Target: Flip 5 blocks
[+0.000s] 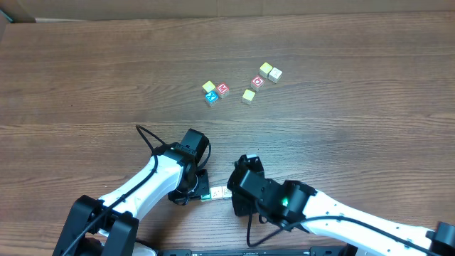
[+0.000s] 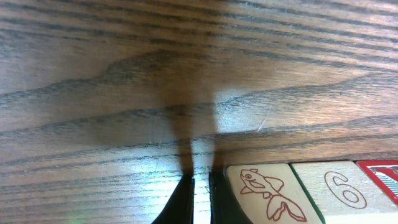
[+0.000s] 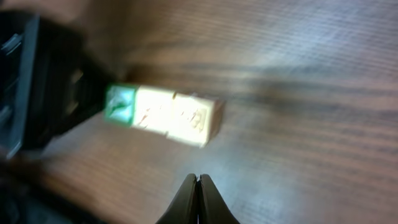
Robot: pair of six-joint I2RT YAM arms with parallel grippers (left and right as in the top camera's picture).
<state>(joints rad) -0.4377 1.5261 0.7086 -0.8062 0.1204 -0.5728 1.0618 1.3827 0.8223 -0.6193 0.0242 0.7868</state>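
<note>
Wooden blocks (image 1: 217, 192) sit in a short row on the counter (image 1: 85, 85), just right of the left hand (image 2: 201, 183) and left of the right hand (image 3: 198, 186). Both clenched, empty. I'd open one first, then tip the end block.

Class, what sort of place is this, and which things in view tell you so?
Probably a robotics lab bench: a wood-grain table, a left arm and right arm over it, and small alphabet blocks.
</note>
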